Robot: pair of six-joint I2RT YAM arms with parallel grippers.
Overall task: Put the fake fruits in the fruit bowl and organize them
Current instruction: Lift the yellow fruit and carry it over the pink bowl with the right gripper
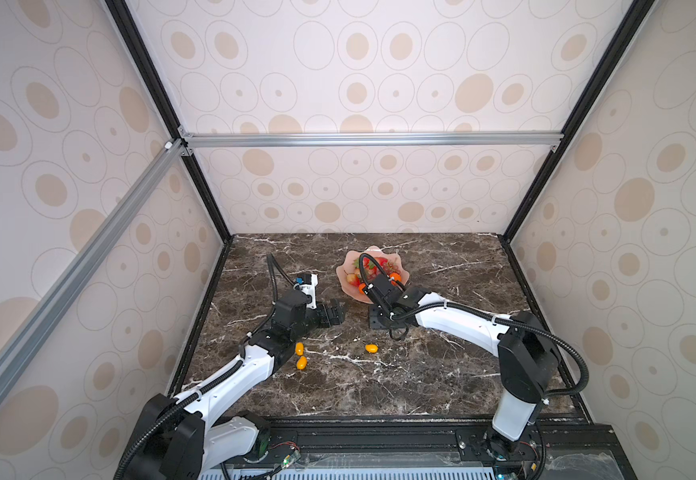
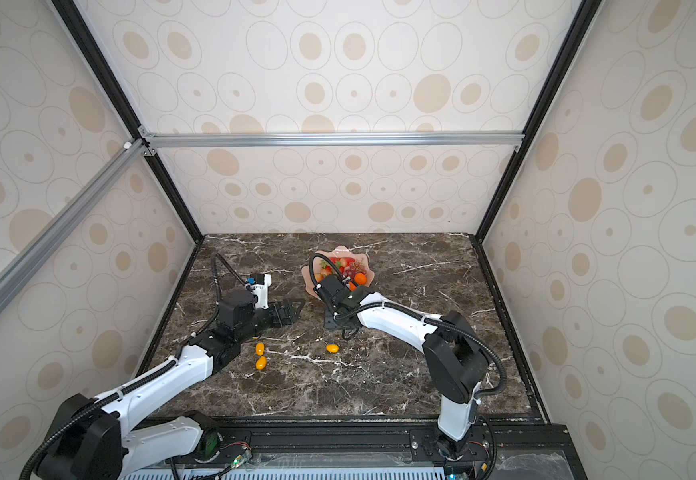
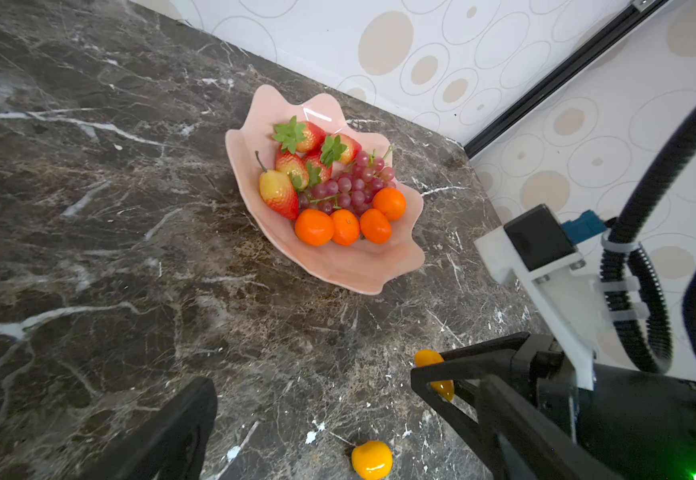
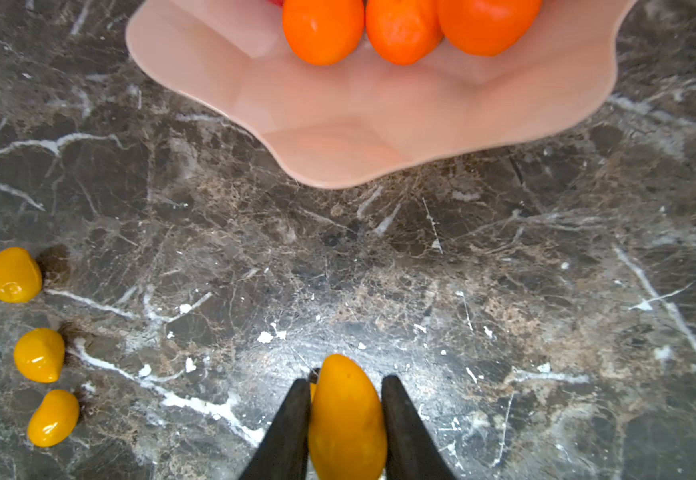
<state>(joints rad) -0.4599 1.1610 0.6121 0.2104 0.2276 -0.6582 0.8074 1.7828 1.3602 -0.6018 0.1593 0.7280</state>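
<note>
**kip:** ok, what's the right gripper [image 4: 346,380] up to?

**rae:** It's pinching one yellow oval fruit [image 4: 347,419], with a black finger [image 4: 290,428] pressed on each side. It's over the marble table [image 4: 504,270], just short of the near rim of the fruit bowl [image 4: 358,124] and not touching it. The fruit is lifted off the marble.

**kip:** and the left gripper [image 1: 339,312]?

**rae:** Jaws spread wide, up above the table, left of the bowl with a gap between them. Its wrist view catches the pinched fruit through the right gripper's finger frame.

**kip:** what's in the bowl?

**rae:** Four tangerines [image 3: 314,227] along the side nearest the robot, the grape bunch [image 3: 354,187] right behind them, and strawberries [image 3: 308,135] toward the far side. They're all touching in one heap. The bowl sits toward the back of the table, about mid-width.

**kip:** anything loose?

**rae:** Yep, three more yellow ovals [image 4: 39,354] lie on the marble in the right wrist view, well apart from the bowl. Both top views show a lone yellow oval [image 1: 371,348] between the arms, plus two beside the left arm.
</note>
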